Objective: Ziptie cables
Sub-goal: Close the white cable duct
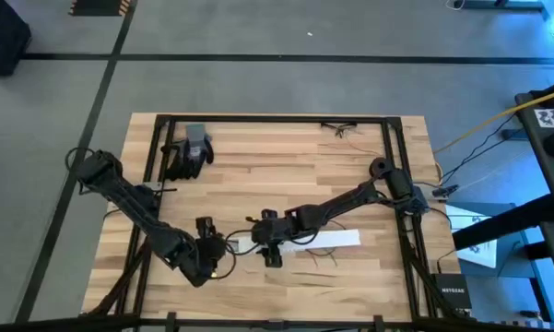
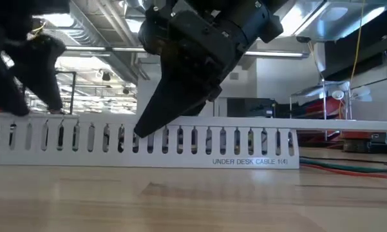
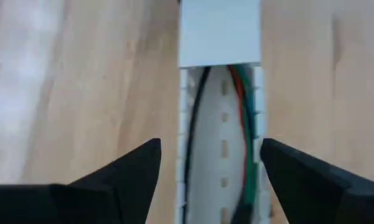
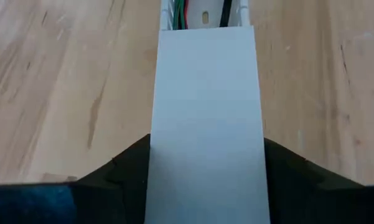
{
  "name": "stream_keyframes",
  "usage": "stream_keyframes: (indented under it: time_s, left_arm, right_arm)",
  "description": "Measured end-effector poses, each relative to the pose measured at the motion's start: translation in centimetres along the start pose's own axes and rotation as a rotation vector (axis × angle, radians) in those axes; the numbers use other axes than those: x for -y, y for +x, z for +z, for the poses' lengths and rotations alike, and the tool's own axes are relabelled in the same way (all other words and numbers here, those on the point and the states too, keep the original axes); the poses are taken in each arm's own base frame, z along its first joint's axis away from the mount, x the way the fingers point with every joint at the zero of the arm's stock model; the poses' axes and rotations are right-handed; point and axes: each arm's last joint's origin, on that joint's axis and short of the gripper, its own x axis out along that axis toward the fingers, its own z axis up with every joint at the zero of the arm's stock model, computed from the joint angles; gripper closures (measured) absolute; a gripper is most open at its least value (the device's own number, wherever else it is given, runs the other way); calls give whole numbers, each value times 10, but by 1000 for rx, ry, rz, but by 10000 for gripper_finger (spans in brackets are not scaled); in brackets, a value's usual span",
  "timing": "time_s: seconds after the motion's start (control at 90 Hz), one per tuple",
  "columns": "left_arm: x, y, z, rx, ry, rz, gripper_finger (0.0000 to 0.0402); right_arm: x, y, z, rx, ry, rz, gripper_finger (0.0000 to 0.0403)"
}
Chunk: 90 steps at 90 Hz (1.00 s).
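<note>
Near the front middle of the desk [image 1: 350, 184] lies a long white slotted channel [image 1: 327, 239], and both arms have converged on it.

Left hand [image 3: 210, 168]: open, fingers spread to either side of the channel's uncovered stretch, not touching it as far as the left wrist view shows. In the high view it sits at the channel's left end [image 1: 223, 247].

Right hand [image 4: 205, 155]: fingers straddle the white cover strip [image 4: 205, 106] that caps the channel; they stand right against its edges, so it looks like a grip on the cover, though contact itself is hard to confirm. In the high view it is just right of the left hand [image 1: 270, 251].

Cables [image 3: 239, 106]: black, red and green wires lie lengthwise inside the channel's open trough. In the low view red and green runs [image 2: 348, 169] trail out along the desk past the channel's right end.

Ziptie: not identified in any view. A small dark tangle [image 1: 336, 129] lies at the far edge of the desk, too small to tell what it holds.

Elsewhere: a black glove with a grey cuff [image 1: 190, 152] rests far left, well apart from the work.

Progress, as judged: wires are routed into the channel and the cover is partly on. No tie is visible round the bundle, so the tying proper appears not yet done.
</note>
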Motion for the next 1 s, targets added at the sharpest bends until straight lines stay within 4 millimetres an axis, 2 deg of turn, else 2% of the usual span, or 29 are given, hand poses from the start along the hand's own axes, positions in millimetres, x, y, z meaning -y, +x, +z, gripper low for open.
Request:
stream_keyframes:
  time_s: [0.156, 0.333, 0.689, 1.0]
  left_arm:
    - [-2, 18, -19, 35, -54, -59, 128]
    - [-4, 28, -27, 101, -109, -120, 131]
    - [-9, 36, -32, 165, -150, -168, 220]
    - [-9, 38, -27, 201, -125, -186, 230]
  right_arm:
    - [-1, 0, 0, -1, -1, 5, 173]
    - [-1, 0, 0, -4, -5, 10, 173]
    - [-3, 0, 1, 16, -3, 69, 173]
    - [-3, 2, 4, 54, 9, 72, 173]
